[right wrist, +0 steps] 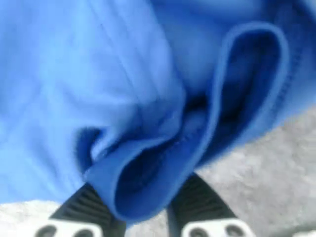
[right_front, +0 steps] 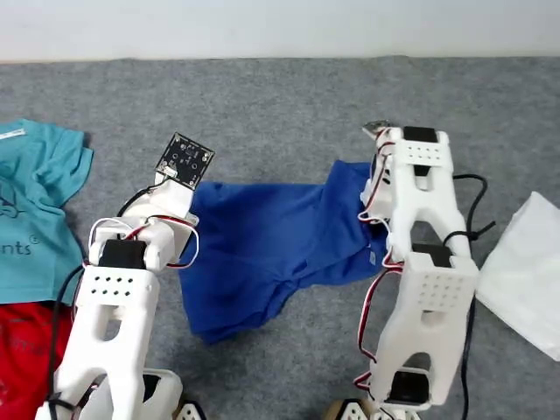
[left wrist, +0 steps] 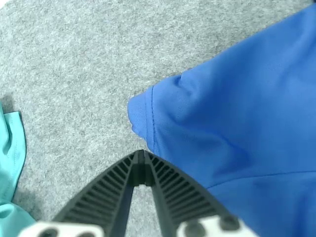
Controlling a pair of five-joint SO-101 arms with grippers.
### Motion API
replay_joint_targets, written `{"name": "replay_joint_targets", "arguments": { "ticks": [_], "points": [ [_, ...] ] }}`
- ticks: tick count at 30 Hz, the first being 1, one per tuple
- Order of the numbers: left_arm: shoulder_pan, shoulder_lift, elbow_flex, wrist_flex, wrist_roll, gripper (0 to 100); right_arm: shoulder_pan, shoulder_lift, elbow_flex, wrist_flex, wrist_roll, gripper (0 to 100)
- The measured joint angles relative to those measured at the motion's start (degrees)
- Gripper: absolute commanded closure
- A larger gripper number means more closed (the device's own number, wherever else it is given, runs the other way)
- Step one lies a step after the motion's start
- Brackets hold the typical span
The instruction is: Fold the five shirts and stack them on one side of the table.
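A blue shirt [right_front: 262,254] lies crumpled in the middle of the grey table [right_front: 262,105]. My left gripper [left wrist: 143,157] is shut with nothing in it, its tips just beside the shirt's back left corner over bare table. My right gripper [right wrist: 143,200] is shut on a thick fold of the blue shirt [right wrist: 123,89], at the shirt's right side under the right arm [right_front: 411,175]. A teal shirt [right_front: 35,201] lies spread at the far left, a red shirt [right_front: 22,350] sits below it, and a white shirt [right_front: 525,271] lies at the right edge.
The left arm [right_front: 131,262] stands between the teal shirt and the blue one. Bare grey table runs along the back, and a strip shows in front of the blue shirt between the two arm bases. A white wall [right_front: 280,26] closes the far edge.
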Motion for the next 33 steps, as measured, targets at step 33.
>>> {"name": "replay_joint_targets", "arguments": {
  "ticks": [33],
  "points": [
    [0.0, 0.0, -2.9, 0.0, 0.0, 100, 22.8, -7.6, 1.5, 11.0, 9.8, 71.7]
  ]
}}
